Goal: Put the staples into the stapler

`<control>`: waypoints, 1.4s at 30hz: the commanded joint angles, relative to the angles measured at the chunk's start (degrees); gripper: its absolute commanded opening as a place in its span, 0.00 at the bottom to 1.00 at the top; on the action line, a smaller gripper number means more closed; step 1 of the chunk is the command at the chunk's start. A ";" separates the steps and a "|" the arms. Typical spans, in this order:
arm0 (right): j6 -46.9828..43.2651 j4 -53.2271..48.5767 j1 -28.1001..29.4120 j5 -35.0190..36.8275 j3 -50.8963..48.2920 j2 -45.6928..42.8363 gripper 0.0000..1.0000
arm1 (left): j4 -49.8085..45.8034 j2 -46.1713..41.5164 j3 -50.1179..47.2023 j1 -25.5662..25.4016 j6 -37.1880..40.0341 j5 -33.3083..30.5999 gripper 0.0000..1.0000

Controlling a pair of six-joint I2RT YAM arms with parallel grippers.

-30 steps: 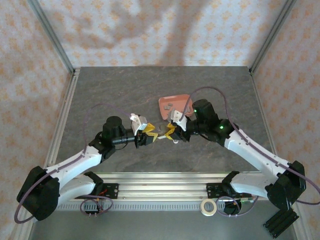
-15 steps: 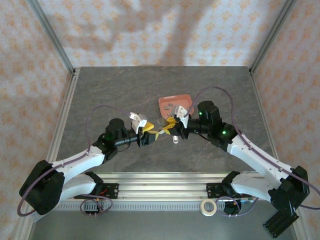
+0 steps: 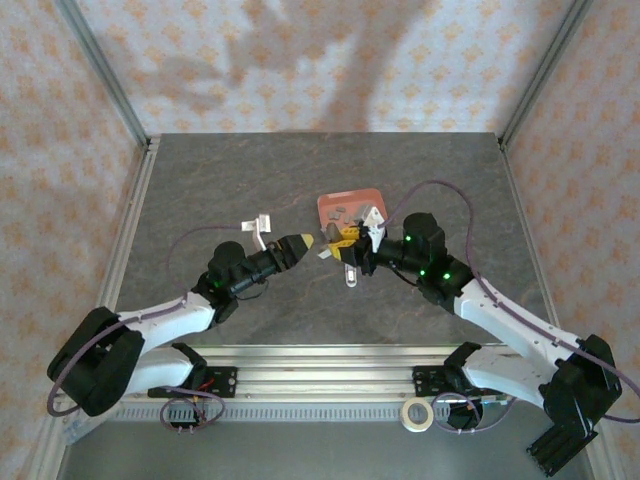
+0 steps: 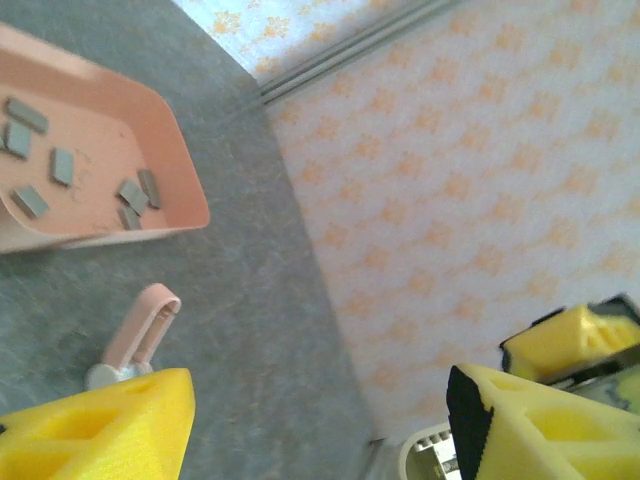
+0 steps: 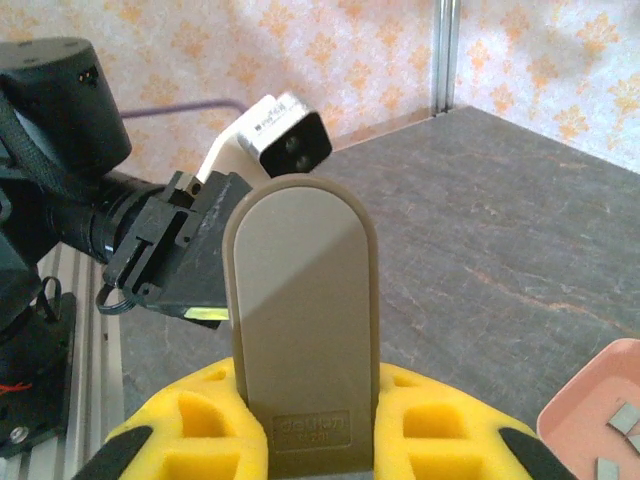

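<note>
Right gripper: jaws are clamping the stapler by its flat beige body, rounded end pointing up. It is hovering at the near edge of the pink tray.

Left gripper: yellow fingers are standing wide apart, gripping nothing. It is hanging to the near-left of the tray, pointing toward the right gripper and close to it.

A slim pale pink piece with a white end is lying on the table, just beside the tray's near side.

Staples: several small grey strips are lying loose and flat inside the tray.
</note>
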 commanded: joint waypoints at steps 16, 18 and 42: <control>-0.92 12.07 -0.16 1.43 0.80 3.21 0.02 | 21.05 8.04 1.87 -4.73 -37.57 -5.19 0.65; -1.35 12.23 -0.14 1.34 1.12 3.85 0.02 | 21.08 7.73 1.84 -5.08 -38.25 -6.04 0.64; -2.21 16.63 1.41 0.99 1.61 6.84 0.02 | 22.47 9.50 3.91 -9.05 -42.87 -14.73 0.34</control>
